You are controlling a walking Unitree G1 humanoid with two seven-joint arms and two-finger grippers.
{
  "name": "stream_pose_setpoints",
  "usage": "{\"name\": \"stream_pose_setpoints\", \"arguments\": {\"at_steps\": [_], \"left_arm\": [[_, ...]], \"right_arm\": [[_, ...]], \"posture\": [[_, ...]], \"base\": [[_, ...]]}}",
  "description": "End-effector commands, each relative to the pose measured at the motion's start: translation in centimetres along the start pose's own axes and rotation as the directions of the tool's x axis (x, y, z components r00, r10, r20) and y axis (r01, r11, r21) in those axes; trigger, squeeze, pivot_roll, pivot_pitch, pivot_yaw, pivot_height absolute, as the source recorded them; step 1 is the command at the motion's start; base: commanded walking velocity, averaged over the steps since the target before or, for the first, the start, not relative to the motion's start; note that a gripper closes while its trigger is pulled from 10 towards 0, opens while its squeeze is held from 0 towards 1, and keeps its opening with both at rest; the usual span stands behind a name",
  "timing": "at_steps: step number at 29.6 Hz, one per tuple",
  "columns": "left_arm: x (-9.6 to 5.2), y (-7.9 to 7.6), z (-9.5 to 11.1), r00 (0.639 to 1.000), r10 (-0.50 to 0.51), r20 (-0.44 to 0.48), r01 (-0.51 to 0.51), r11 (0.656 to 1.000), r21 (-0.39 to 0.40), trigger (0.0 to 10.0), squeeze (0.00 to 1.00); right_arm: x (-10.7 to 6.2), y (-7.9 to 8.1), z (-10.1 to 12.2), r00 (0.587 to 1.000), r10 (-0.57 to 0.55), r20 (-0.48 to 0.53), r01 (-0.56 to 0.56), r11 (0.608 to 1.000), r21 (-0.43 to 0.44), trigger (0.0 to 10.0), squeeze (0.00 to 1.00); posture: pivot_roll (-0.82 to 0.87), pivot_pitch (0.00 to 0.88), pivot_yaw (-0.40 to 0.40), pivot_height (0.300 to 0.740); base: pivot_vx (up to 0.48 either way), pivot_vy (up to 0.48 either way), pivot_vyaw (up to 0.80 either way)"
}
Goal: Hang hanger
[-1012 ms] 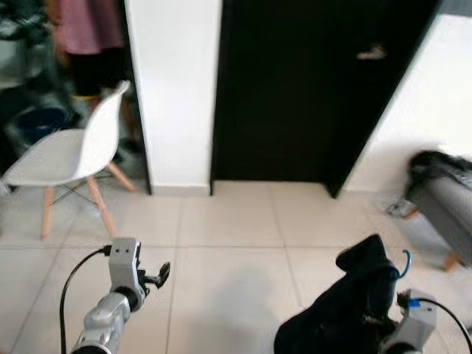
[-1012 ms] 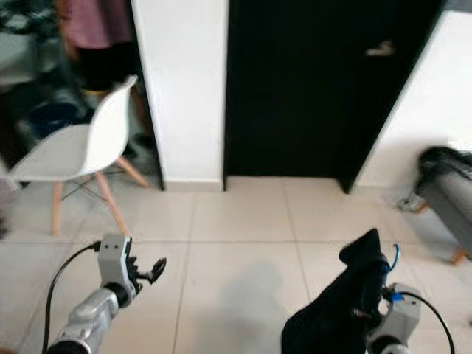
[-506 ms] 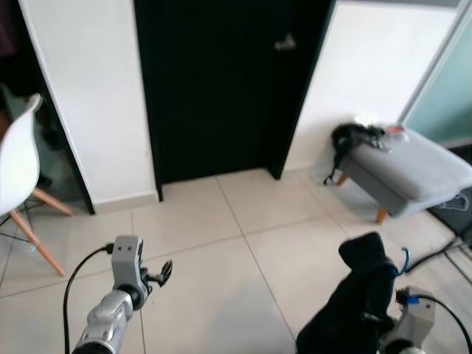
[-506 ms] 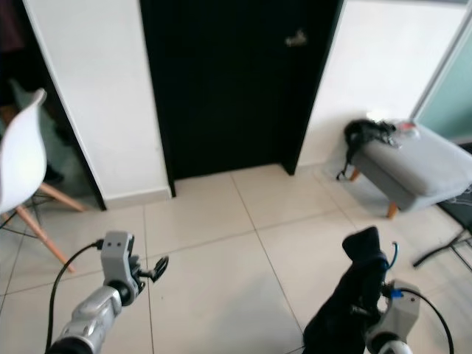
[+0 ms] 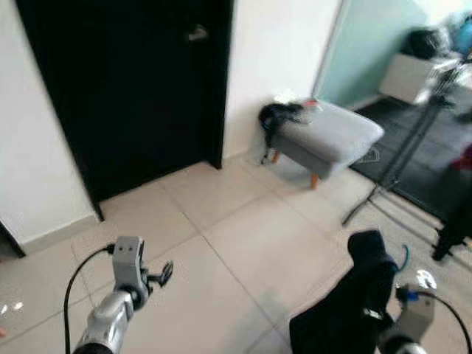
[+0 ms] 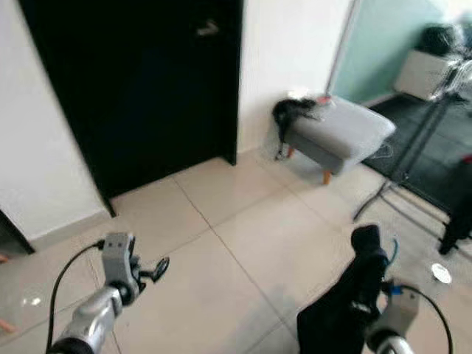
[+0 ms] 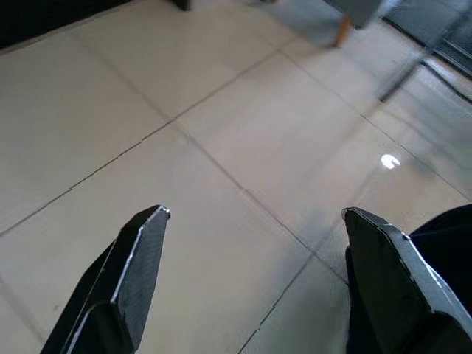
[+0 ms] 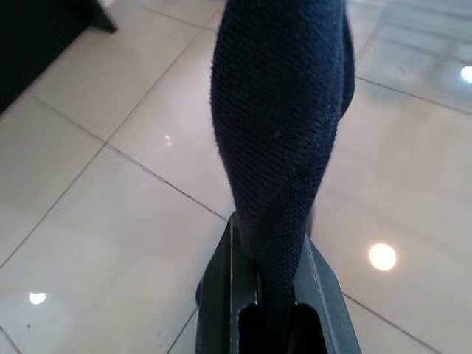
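A dark knitted garment is pinched between the 2 closed fingers of the right hand, with soft, limp cloth draped down low on the right; a blue hook is seen beside it. The left hand is held wide open and empty over the tiled floor. Farther off, a grey footstool and a metal stand are seen; the load is judged light and floppy, best taken by the stiff hook.

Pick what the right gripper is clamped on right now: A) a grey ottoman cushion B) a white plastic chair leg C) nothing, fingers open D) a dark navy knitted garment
D: in the right wrist view the right gripper has its two black fingers pressed against a dark navy knitted garment that rises between them, and the head views show the same dark cloth bunched at that arm.
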State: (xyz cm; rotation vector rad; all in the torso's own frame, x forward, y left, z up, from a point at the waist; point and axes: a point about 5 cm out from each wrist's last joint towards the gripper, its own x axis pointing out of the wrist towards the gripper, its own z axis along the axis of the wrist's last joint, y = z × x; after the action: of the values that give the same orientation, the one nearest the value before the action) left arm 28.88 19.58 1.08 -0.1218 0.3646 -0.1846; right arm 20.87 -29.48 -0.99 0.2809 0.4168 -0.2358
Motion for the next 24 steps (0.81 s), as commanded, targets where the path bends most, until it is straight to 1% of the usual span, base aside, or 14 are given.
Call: {"name": "stream_pose_setpoints", "arguments": {"at_steps": [1, 3, 4, 7, 13, 19, 24], "left_arm": [[0.08, -0.04, -0.07, 1.000, -0.003, -0.011, 0.003, 1.000, -0.001, 10.0, 0.00], [0.17, -0.06, 0.03, 1.000, -0.004, -0.012, 0.004, 1.000, 0.001, 10.0, 0.00], [0.32, -0.21, 0.06, 1.000, -0.002, -0.014, 0.002, 1.000, 0.000, 10.0, 0.00], [0.36, -0.32, -0.01, 1.000, 0.003, -0.013, -0.003, 1.000, -0.004, 10.0, 0.00], [0.28, -0.46, -0.01, 1.000, -0.001, 0.000, 0.001, 1.000, 0.000, 10.0, 0.00], [0.19, -0.43, -0.03, 1.000, -0.007, 0.005, 0.007, 1.000, 0.013, 10.0, 0.00], [0.12, -0.42, -0.14, 1.000, -0.018, -0.005, 0.018, 1.000, 0.019, 10.0, 0.00]], "right_arm": [[0.13, -0.34, 1.04, 0.999, -0.012, 0.041, 0.012, 1.000, 0.002, 10.0, 0.00], [0.22, -0.29, 1.13, 0.999, -0.012, 0.042, 0.012, 1.000, 0.002, 10.0, 0.00], [0.31, -0.38, 1.15, 0.999, -0.014, 0.040, 0.014, 1.000, 0.003, 10.0, 0.00], [0.30, -0.61, 1.07, 0.999, -0.018, 0.033, 0.018, 1.000, 0.004, 10.0, 0.00], [0.11, -0.88, 1.05, 1.000, -0.015, 0.026, 0.015, 1.000, 0.000, 10.0, 0.00], [-0.06, -0.93, 0.87, 0.999, -0.020, 0.031, 0.020, 1.000, 0.003, 10.0, 0.00], [-0.22, -1.04, 0.89, 0.998, -0.025, 0.050, 0.024, 1.000, 0.013, 10.0, 0.00]], "posture": [[-0.02, 0.052, -0.035, 0.740], [-0.03, 0.053, -0.033, 0.740], [-0.01, 0.036, -0.051, 0.740], [0.00, 0.035, -0.061, 0.740], [-0.01, 0.058, -0.070, 0.740], [-0.04, 0.060, -0.043, 0.740], [-0.04, 0.068, -0.041, 0.740]], "base": [[0.000, 0.000, -0.80], [0.000, 0.000, -0.80], [0.000, 0.000, -0.80], [0.000, 0.000, -0.80], [0.000, 0.000, -0.80], [0.000, 0.000, -0.80], [0.000, 0.000, -0.74]]}}
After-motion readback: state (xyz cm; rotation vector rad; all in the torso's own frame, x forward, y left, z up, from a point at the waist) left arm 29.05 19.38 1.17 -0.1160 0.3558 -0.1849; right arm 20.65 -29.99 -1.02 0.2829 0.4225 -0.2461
